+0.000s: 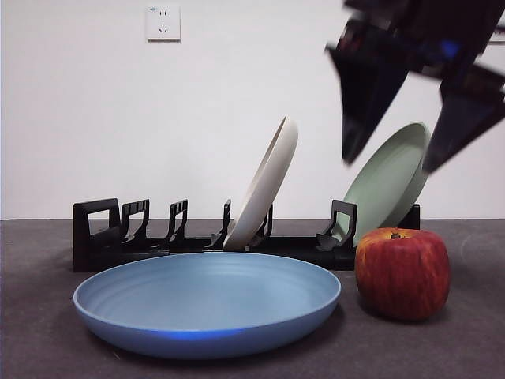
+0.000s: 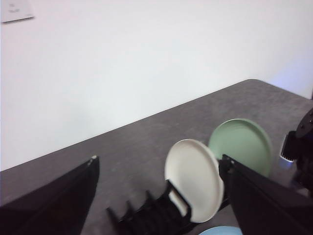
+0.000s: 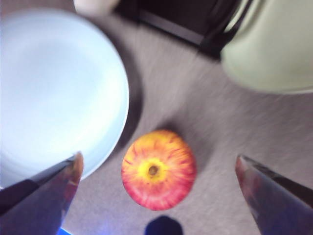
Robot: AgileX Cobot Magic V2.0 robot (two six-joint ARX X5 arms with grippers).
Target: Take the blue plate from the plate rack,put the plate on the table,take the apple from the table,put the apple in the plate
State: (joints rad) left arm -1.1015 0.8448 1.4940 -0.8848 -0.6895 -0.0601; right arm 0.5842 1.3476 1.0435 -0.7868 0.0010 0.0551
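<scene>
Black right gripper (image 3: 156,171) wide open, empty.

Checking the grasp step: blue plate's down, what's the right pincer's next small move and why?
Probably lower the right pincer straight down around the apple. Its jaws are open and the apple sits between them on the table, beside the blue plate, which already lies flat and empty.

Cream-white plate (image 1: 264,183) and sage-green plate (image 1: 388,180) tilted upright; wall socket (image 1: 163,23) above.
</scene>
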